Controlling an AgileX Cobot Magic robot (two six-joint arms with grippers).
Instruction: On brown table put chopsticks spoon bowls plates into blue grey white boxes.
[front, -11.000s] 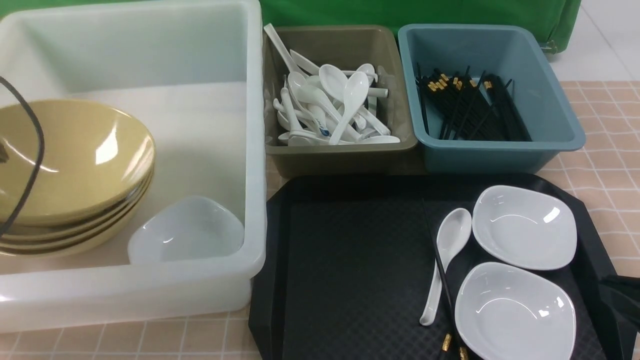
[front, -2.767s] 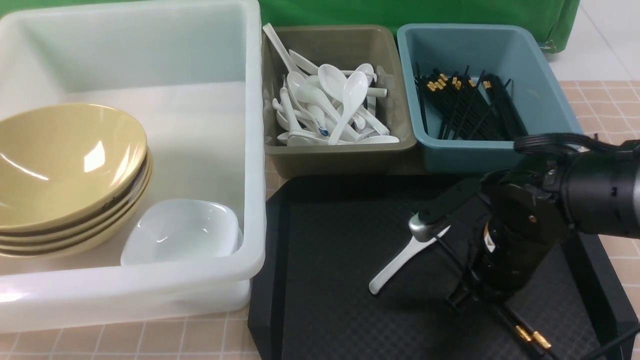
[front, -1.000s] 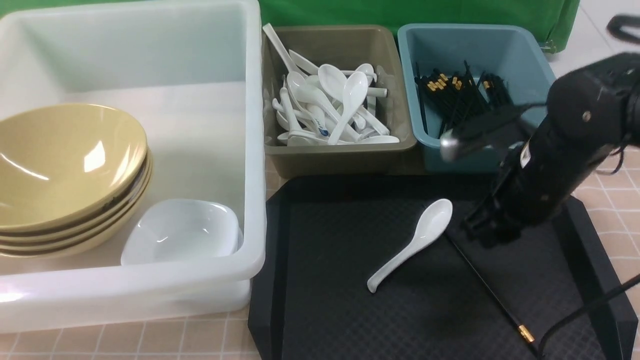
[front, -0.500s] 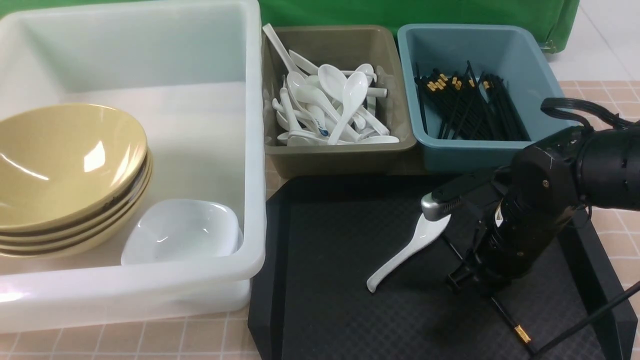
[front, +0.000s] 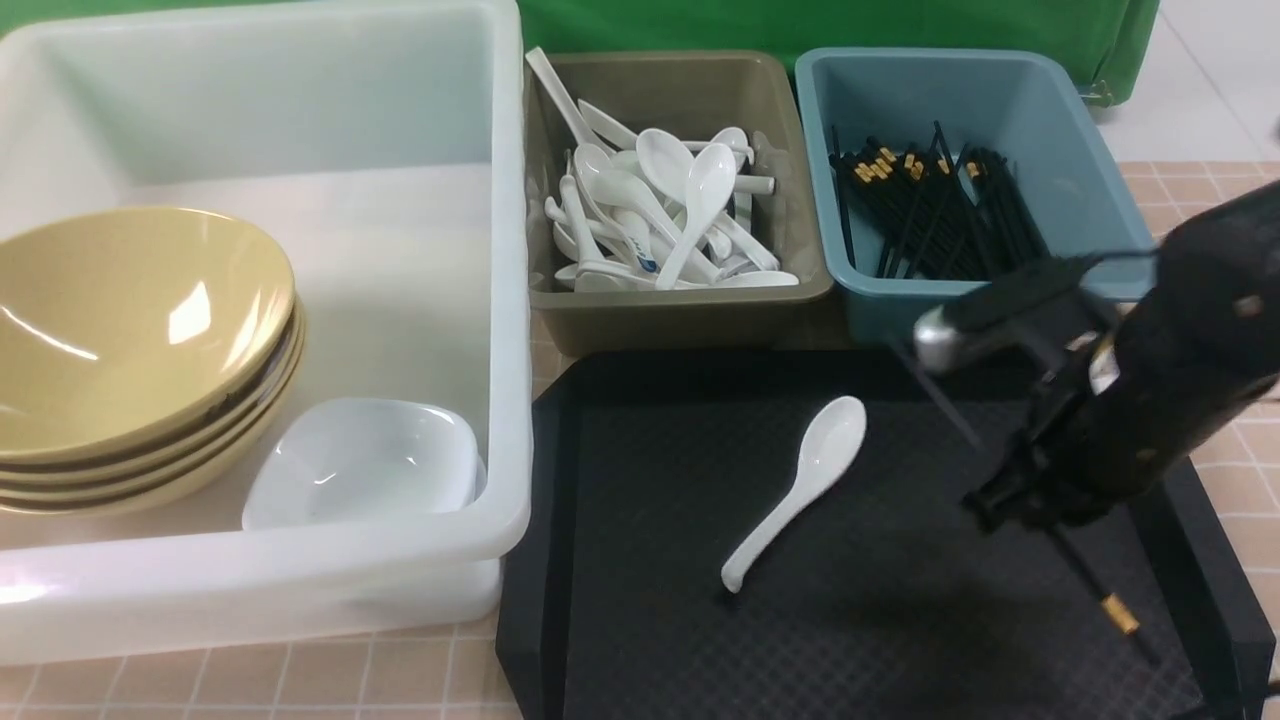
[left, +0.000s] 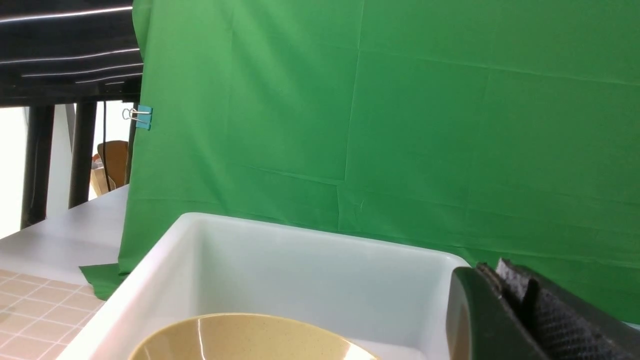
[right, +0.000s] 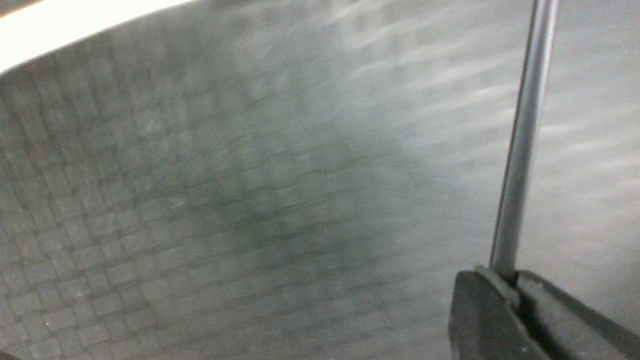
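My right gripper (front: 1020, 498) is shut on one black chopstick (front: 1088, 572) and holds it tilted above the black tray (front: 650, 600), gold band low. The right wrist view shows that chopstick (right: 520, 135) pinched between the jaws of the right gripper (right: 505, 277). A white spoon (front: 800, 480) lies on the tray to its left. Stacked tan bowls (front: 130, 320) and a white bowl (front: 365, 460) sit in the white box (front: 300, 560). The grey box (front: 680, 310) holds several spoons. The blue box (front: 1000, 310) holds several chopsticks (front: 940, 210). My left gripper (left: 500, 272) is shut, empty, beside the white box (left: 300, 280).
The brown table (front: 1220, 200) shows at the right and along the front edge. A green cloth (left: 400, 125) hangs behind the boxes. The tray's raised rim lies just under and right of my right arm.
My right gripper came down on the tray, shut on the chopstick and lifted it up and to the right. The spoon shifted slightly left.
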